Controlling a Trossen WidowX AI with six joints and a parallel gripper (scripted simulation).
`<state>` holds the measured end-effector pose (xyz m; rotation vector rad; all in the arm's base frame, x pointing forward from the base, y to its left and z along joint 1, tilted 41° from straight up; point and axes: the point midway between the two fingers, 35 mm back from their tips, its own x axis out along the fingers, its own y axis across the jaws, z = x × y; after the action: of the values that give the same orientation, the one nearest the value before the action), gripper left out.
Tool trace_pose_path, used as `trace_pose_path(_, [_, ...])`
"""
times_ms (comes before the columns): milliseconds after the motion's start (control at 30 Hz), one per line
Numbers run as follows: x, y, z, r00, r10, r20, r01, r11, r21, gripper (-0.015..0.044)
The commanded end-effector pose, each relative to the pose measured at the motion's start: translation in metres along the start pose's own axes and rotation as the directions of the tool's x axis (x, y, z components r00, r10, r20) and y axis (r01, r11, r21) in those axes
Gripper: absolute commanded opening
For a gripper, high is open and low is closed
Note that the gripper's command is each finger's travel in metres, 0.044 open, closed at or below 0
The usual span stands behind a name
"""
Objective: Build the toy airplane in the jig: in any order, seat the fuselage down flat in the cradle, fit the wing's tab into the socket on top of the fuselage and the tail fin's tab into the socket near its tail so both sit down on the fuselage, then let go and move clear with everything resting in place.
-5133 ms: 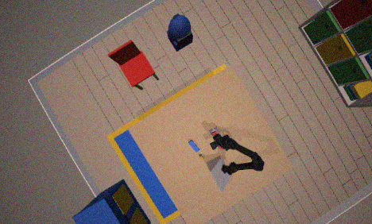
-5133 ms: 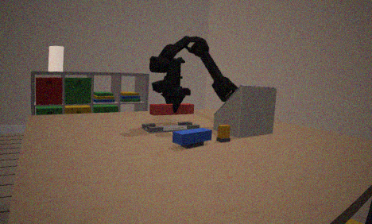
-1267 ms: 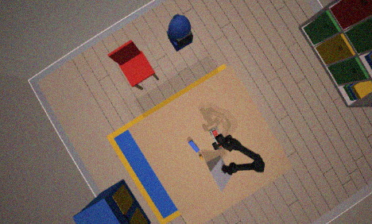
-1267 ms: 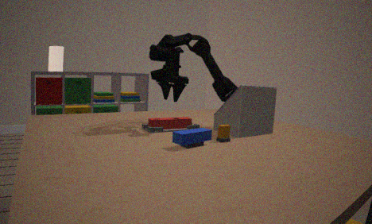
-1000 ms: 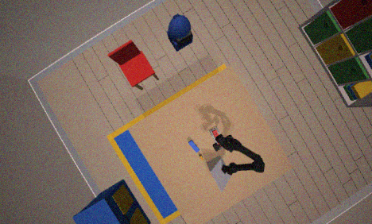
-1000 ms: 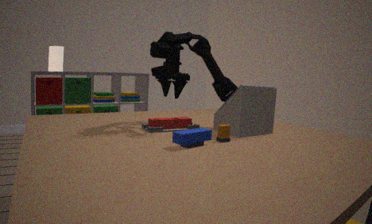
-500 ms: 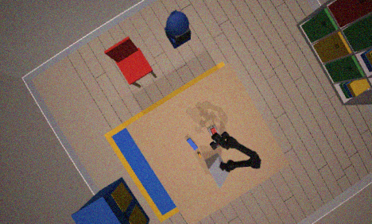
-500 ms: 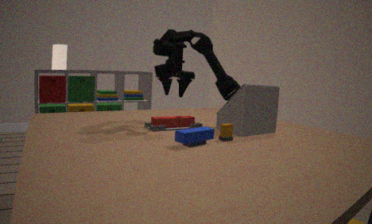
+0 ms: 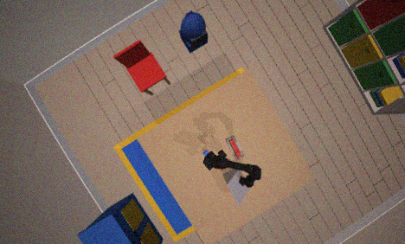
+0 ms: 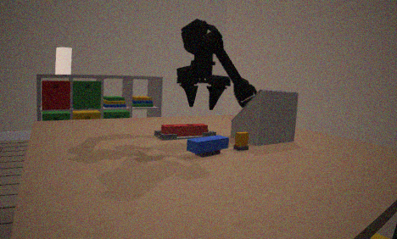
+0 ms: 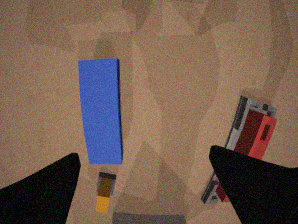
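Note:
The red fuselage (image 9: 235,147) (image 10: 184,130) (image 11: 265,140) lies in the grey cradle (image 10: 165,136) (image 11: 240,112) and looks level. No wing or fin is on it. The blue wing (image 9: 206,153) (image 10: 208,145) (image 11: 102,112) rests level on a small dark support on the table, apart from the cradle. The yellow-orange tail fin (image 10: 242,139) (image 11: 103,192) stands upright on a dark base beside the wing. My gripper (image 10: 201,108) (image 11: 147,157) is open and empty, high above the table. In the wrist view, the wing and fin are left of centre and the cradle is at the right, partly behind a finger.
A grey block with a sloped side (image 9: 239,192) (image 10: 268,119) stands on the table near the arm's base, beside the tail fin. Its edge shows at the bottom of the wrist view. A blue strip (image 9: 157,186) lies along one side of the work surface. Arm shadows cross the table.

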<state>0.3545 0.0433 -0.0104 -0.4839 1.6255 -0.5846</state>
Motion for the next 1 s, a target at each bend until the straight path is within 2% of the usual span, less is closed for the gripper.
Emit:
trace_pose_path(0, [0.011,0.047,0.003,1.0,-0.005,-0.013,0.005,1.0,0.01,0.044])
trace_pose_path(200, [0.013,0.047,0.004,1.0,-0.005,-0.013,0.005,1.0,0.01,0.044])
trace_pose_path(367, [0.054,0.046,0.003,1.0,-0.007,-0.013,0.007,1.0,0.011,0.044])
trace_pose_path(967, [0.073,0.046,0.003,1.0,-0.008,-0.013,0.008,1.0,0.011,0.044])
